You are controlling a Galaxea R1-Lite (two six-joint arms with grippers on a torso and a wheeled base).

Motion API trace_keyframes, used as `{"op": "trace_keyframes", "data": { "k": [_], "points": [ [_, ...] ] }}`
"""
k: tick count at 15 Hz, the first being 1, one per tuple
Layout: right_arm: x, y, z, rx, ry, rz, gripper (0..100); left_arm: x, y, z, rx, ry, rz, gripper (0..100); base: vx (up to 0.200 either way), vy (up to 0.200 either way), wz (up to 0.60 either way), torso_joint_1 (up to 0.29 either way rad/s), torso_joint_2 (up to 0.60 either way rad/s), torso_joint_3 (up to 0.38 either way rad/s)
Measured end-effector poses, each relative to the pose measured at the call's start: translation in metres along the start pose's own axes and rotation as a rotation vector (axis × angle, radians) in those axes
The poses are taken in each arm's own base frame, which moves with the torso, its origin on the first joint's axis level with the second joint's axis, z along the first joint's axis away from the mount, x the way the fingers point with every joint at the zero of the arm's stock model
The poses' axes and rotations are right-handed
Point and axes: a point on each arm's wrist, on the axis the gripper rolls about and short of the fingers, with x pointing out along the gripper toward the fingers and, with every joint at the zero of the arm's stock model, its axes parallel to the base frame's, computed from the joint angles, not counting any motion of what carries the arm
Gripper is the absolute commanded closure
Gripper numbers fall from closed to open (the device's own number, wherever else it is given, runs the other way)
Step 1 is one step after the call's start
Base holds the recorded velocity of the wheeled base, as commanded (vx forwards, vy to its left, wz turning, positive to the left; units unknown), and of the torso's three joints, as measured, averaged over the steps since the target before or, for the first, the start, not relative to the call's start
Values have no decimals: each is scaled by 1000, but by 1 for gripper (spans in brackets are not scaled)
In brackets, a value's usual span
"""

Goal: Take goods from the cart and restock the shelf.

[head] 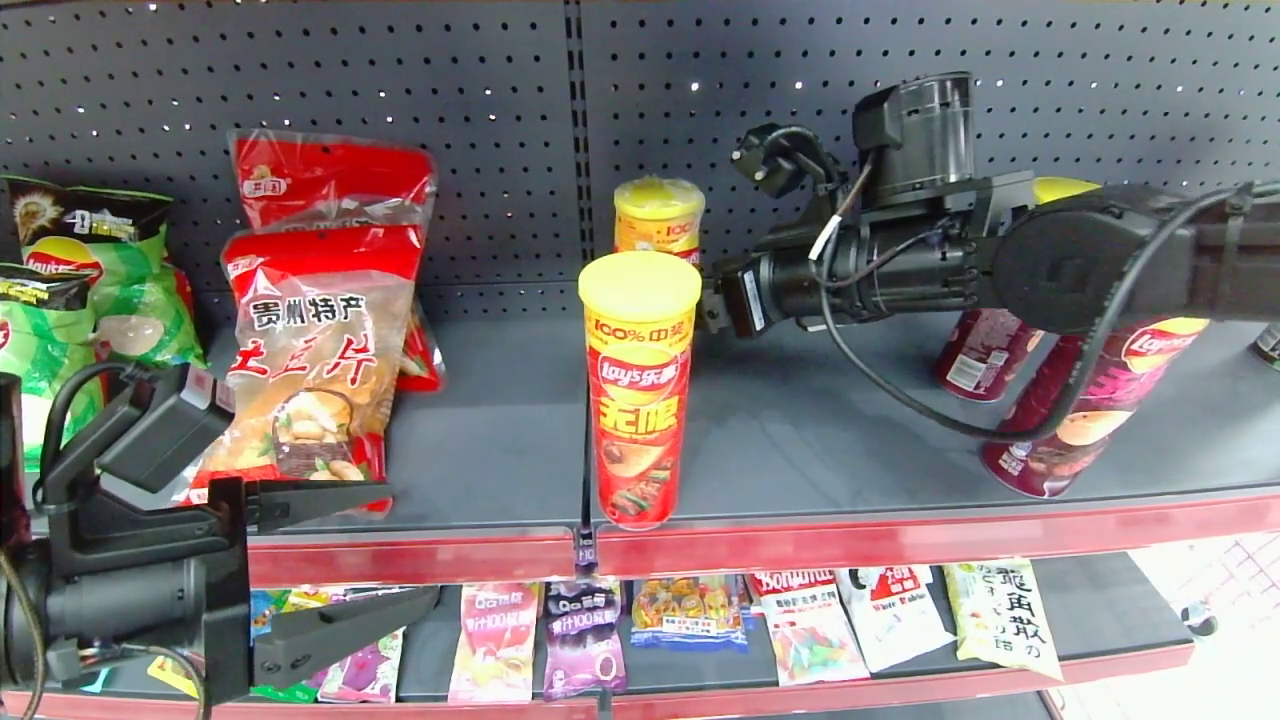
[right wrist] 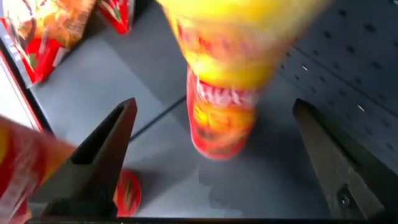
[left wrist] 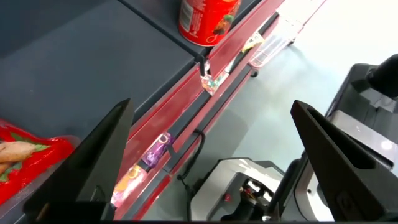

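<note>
Closest in, left gripper (head: 410, 545) low at the robot's left, just before the red front lip of the shelf (head: 800, 430) — fingers spread wide, empty. Behind it on the shelf, two clear-fronted red bags (head: 315, 340) of potato slices, one leaning behind the other, and green chip bags (head: 60, 290) at the far left. Mid-shelf, front chip can (head: 640, 390) upright at the very front edge, yellow lid on top, red body below. Directly behind it, rear chip can (head: 658, 215) of the same kind, upright and close to the dark pegboard (head: 400, 80). Right arm stretched in from the robot's right at the height of the rear can, wrist just beside the front can's lid. Right gripper (right wrist: 212, 106) opened wide — rear can standing in the gap between the two fingers, clear of both. Further right, dark red cans (head: 1080, 410) tilted behind and under the arm. On the level below, a row of small snack packets (head: 800, 620) lined up side by side.
</note>
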Motion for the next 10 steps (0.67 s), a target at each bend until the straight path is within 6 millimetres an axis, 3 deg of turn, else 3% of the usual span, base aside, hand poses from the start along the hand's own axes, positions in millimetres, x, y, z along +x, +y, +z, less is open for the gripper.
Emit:
{"op": "trace_keyframes", "data": {
  "k": [6,10],
  "points": [
    [-72,20,-18,16,62,-103,0,12,13,9,4,21,57,0,0,0,0,0,0,0],
    [-133,46,-44,12,81,-94,0,35,28,23,14,26,37,0,0,0,0,0,0,0]
  ]
}}
